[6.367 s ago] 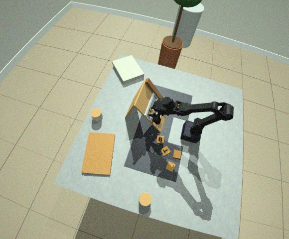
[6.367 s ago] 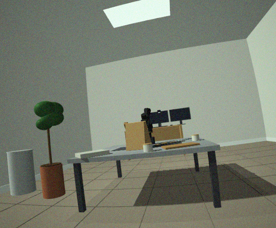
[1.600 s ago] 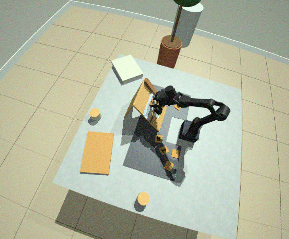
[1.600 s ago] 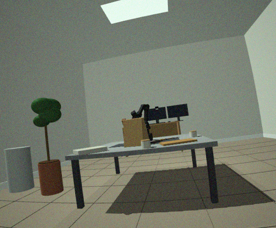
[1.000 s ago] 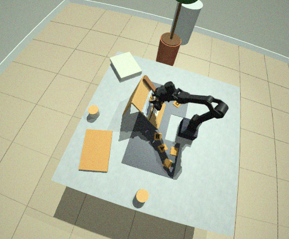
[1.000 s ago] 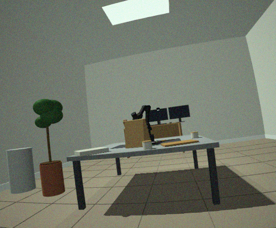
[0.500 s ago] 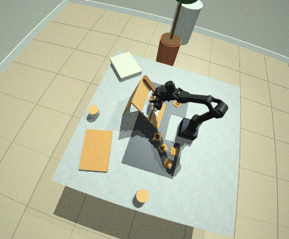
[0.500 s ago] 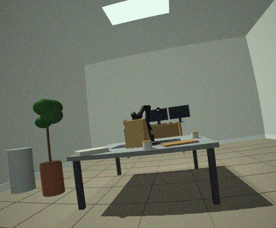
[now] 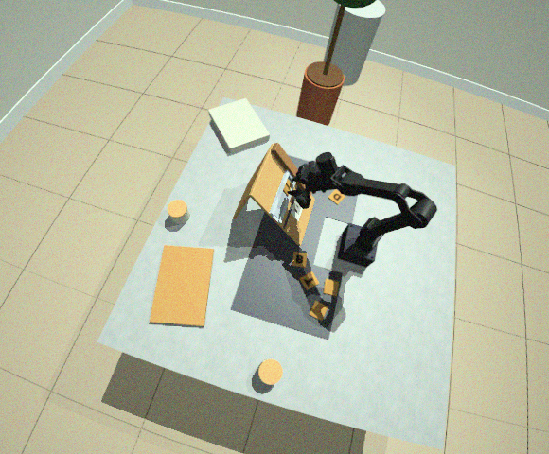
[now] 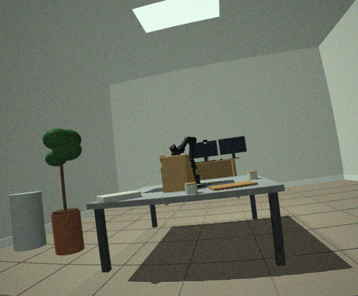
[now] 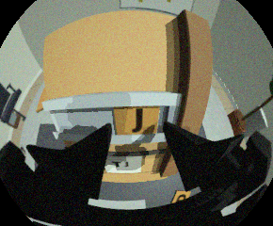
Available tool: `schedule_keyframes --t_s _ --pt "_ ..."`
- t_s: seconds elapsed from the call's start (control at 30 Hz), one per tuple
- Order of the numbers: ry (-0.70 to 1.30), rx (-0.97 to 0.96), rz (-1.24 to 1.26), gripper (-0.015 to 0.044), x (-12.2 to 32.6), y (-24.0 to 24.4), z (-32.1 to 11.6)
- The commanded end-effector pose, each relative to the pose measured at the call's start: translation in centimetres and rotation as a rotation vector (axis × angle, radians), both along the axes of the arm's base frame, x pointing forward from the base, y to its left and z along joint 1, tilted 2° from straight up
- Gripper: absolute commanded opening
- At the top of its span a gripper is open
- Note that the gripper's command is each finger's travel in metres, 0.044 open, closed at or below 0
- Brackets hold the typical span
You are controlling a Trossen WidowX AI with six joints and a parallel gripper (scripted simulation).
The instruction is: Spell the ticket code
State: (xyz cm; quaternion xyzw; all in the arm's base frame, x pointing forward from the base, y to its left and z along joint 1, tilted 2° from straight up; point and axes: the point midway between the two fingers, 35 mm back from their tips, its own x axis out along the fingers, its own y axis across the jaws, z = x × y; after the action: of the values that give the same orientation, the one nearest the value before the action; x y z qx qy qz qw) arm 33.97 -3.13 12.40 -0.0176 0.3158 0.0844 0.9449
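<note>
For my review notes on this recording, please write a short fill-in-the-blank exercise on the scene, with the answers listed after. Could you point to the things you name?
The tile in the rail (image 11: pixel 68 116) between the gripper's (image 9: pixel 295 194) (image 11: pixel 137 126) fingertips in the wrist view shows the letter ____.
The tree (image 10: pixel 63 184) stands in a reddish-brown ____.
The gripper's fingers stand ____, not shut.
The flat board lying between the two cups is coloured ____.

Missing words: J; pot; apart; orange

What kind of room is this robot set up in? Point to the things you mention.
Probably an office or a lab made up like one: two dark monitors (image 10: pixel 232 145) stand on a desk (image 10: pixel 215 168) behind the arm's table (image 9: pixel 363 366) (image 10: pixel 236 192), and a potted plant (image 9: pixel 320 97) (image 10: pixel 67 230) stands on the tiled floor.
</note>
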Motion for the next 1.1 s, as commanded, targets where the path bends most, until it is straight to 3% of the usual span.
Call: schedule_keyframes --t_s 0.0,1.07 --pt "-0.006 -0.002 0.005 0.0295 -0.2 0.0 0.3" --pt "-0.005 -0.002 0.005 0.0295 -1.6 -0.5 0.8"
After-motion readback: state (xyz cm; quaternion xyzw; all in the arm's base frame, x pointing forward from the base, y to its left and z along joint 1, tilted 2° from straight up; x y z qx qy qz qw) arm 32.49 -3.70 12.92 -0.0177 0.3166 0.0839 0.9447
